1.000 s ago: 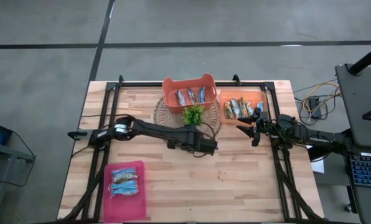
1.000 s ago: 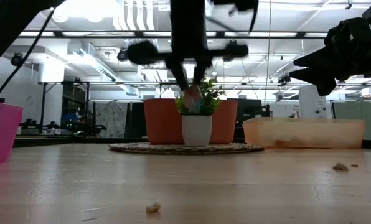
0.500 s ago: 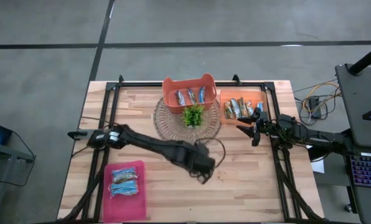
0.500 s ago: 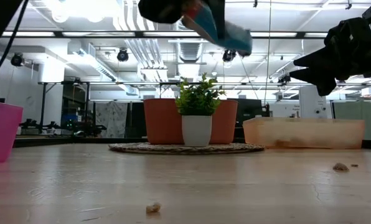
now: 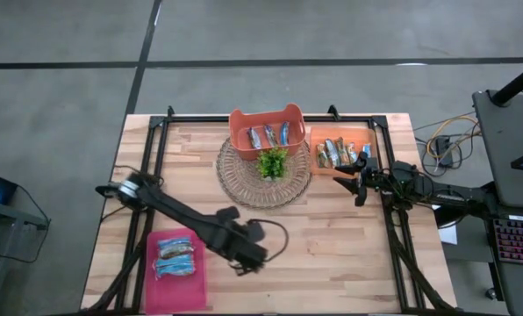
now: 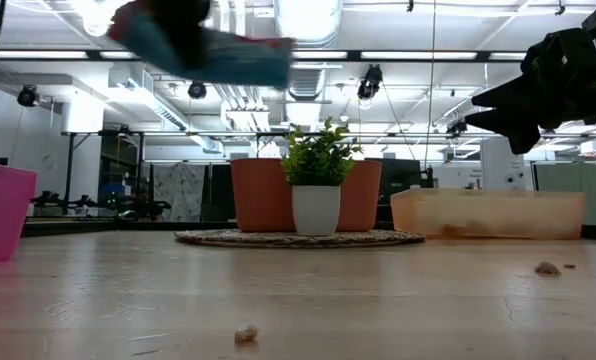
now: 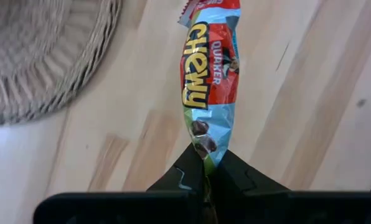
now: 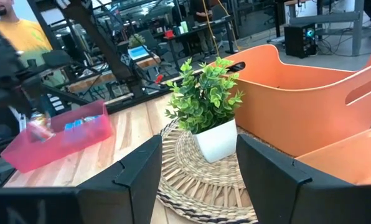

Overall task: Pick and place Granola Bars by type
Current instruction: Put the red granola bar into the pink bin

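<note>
The granola bar (image 7: 208,81) I carry is a blue and red wrapped one. I have it pinched by one end between the fingers of my left gripper (image 7: 205,163), which are closed tight on the wrapper. It hangs in the air above the bare wood of the table (image 5: 349,246), touching nothing but me. In the low view it shows as a blurred blue and red streak (image 6: 218,55) high above the tabletop.

From above, my left gripper (image 5: 244,254) is over the near middle of the table, just beside the pink tray (image 5: 175,285). That tray sits at the near left corner and holds a few blue bars (image 5: 175,257).

Farther back, at the middle of the table, a round woven mat (image 5: 244,180) carries a small green plant (image 5: 273,162) in a white pot. Behind the mat stands an orange basket (image 5: 266,116) with several blue-white bars (image 5: 268,135) inside. Just to its right is a shallow orange tray (image 5: 318,133) holding brownish-tan bars (image 5: 334,152).

My right gripper (image 5: 347,183) hovers by the near edge of that shallow tray, its fingers (image 8: 129,171) spread partly apart with nothing between them.
</note>
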`<state>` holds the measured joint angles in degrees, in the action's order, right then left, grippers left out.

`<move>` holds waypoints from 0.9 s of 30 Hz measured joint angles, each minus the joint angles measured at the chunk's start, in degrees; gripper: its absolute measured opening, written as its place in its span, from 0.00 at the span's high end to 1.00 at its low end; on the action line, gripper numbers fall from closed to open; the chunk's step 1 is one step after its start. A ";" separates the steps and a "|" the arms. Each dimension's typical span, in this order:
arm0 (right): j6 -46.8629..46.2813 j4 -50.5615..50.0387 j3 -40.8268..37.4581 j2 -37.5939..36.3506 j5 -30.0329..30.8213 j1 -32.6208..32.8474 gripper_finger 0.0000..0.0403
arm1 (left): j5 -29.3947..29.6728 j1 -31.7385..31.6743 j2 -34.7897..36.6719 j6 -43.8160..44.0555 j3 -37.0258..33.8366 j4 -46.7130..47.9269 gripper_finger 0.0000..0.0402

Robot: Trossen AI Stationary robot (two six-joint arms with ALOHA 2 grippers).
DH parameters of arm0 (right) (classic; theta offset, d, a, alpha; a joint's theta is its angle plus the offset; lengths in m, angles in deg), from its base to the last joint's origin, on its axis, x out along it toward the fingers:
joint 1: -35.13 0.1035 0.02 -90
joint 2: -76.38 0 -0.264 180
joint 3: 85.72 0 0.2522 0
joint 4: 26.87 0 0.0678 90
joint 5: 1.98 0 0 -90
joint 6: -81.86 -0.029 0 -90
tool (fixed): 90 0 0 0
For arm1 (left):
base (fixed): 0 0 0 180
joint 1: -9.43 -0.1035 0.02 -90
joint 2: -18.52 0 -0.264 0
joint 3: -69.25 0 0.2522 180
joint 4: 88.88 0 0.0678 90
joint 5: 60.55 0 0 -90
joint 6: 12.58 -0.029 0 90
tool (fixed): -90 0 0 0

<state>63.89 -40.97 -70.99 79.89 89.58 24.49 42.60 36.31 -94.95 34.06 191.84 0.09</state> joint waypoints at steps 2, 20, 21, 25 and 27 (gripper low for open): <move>0.02 -0.02 0.00 -0.02 -0.02 0.01 0.51 | -0.45 0.80 4.39 0.53 -6.33 -1.82 1.00; 0.02 0.00 0.00 -0.02 0.00 0.01 0.51 | -2.00 16.91 33.59 7.36 -39.44 -6.93 1.00; 0.02 -0.02 0.00 -0.02 0.00 0.01 0.51 | -2.00 17.98 34.70 8.33 -40.73 -7.11 1.00; 0.02 0.00 0.00 -0.02 0.00 0.00 0.51 | -2.04 22.12 38.35 11.87 -44.94 -8.45 1.00; 0.00 0.00 0.00 -0.02 0.00 0.01 0.51 | -2.33 24.51 39.72 13.10 -46.52 -10.16 1.00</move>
<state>63.89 -40.97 -70.99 79.87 89.58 24.50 40.27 60.82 -55.24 47.15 145.32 -10.07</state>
